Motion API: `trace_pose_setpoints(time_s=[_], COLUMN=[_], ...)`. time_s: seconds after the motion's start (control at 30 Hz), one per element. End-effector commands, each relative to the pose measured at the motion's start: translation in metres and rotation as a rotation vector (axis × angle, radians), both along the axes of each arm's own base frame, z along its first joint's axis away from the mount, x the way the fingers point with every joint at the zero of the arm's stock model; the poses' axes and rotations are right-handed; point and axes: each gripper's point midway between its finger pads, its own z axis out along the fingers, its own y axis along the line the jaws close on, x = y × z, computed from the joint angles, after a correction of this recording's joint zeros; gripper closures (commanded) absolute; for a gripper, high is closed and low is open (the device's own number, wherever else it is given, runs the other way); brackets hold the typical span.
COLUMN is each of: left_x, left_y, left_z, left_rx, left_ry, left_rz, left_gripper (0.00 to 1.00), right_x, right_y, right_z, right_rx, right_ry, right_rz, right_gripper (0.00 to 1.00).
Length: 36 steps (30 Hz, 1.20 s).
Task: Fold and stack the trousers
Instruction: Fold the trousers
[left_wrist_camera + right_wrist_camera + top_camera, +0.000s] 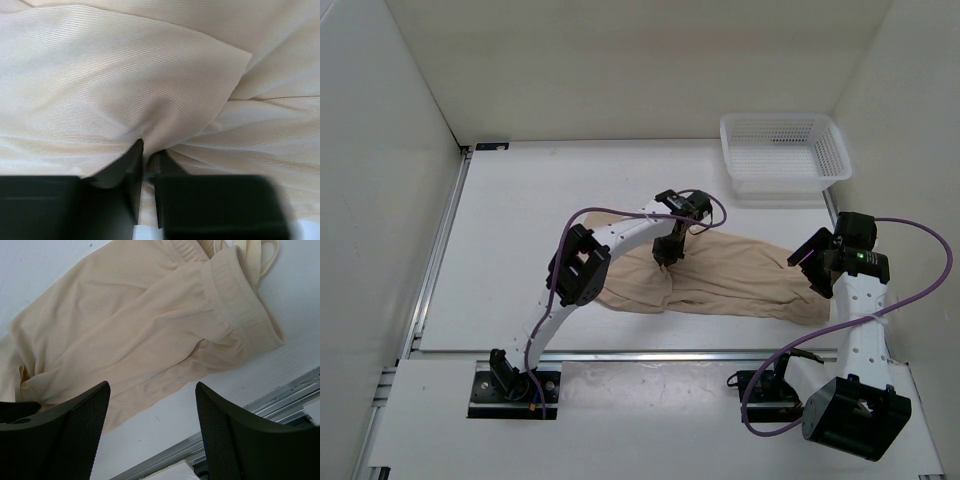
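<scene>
1. Left wrist view: the left gripper (pixel 147 152) has its black fingers (pixel 125 185) almost together on a raised pinch of the trousers (pixel 150 90). Cloth puckers into the narrow gap, so I read this as a grip on the fabric.
2. From above, the trousers lie in a crumpled band on the white table (pixel 520 230) between the two arms, with the waistband (pixel 240 300) at the right end.
3. The right gripper (pixel 150 390) stands wide apart with nothing between its mesh-textured pads, hovering over the waist end.
4. Step, as I judge it: early, taking hold to spread the garment or make a first fold. No tidy fold exists yet.
5. The next move likely calls for the right gripper to close on the waistband, so that both holds can lift and lay the cloth flat together.
6. The fabric is thin, pale beige, finely ribbed, soft and easily wrinkled. The waistband is gathered, stitched and thicker. A single pinch will probably let the rest sag.
7. A white plastic mesh basket (pixel 785 180) sits in the far right corner, well apart from the trousers.
</scene>
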Motion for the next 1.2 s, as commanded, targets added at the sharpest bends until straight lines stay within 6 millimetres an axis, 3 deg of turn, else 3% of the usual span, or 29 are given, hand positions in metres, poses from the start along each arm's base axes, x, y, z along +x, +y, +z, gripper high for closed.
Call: trace_pose_setpoints(time_s=[0.0, 0.1, 0.23, 0.37, 0.57, 0.87, 1.03, 1.17], left_x=[0.011, 0.010, 0.007, 0.012, 0.020, 0.018, 0.032, 0.039], left_y=[0.001, 0.000, 0.000, 0.002, 0.013, 0.002, 0.006, -0.012], left_z=[0.054, 0.060, 0.069, 0.075, 0.076, 0.090, 0.135, 0.156], left_rx=[-0.053, -0.068, -0.082, -0.107, -0.113, -0.188, -0.277, -0.380], left_ry=[-0.102, -0.101, -0.101, -0.097, -0.084, -0.086, -0.156, -0.177], left_rz=[-0.016, -0.018, -0.020, -0.015, 0.003, -0.010, 0.014, -0.026], left_gripper=[0.84, 0.86, 0.67, 0.65, 0.88, 0.90, 0.90, 0.90], right_x=[0.000, 0.000, 0.000, 0.000, 0.000, 0.000, 0.000, 0.000], right_y=[0.003, 0.003, 0.003, 0.005, 0.005, 0.005, 0.005, 0.005], right_z=[0.008, 0.008, 0.008, 0.010, 0.010, 0.010, 0.010, 0.010], right_rx=[-0.005, -0.005, -0.005, -0.008, -0.008, -0.008, -0.008, -0.008], right_ry=[-0.022, -0.022, -0.022, -0.031, -0.031, -0.031, -0.031, -0.031], right_rz=[0.028, 0.028, 0.028, 0.037, 0.038, 0.038, 0.038, 0.038], right_gripper=[0.26, 0.26, 0.26, 0.26, 0.26, 0.26, 0.26, 0.26])
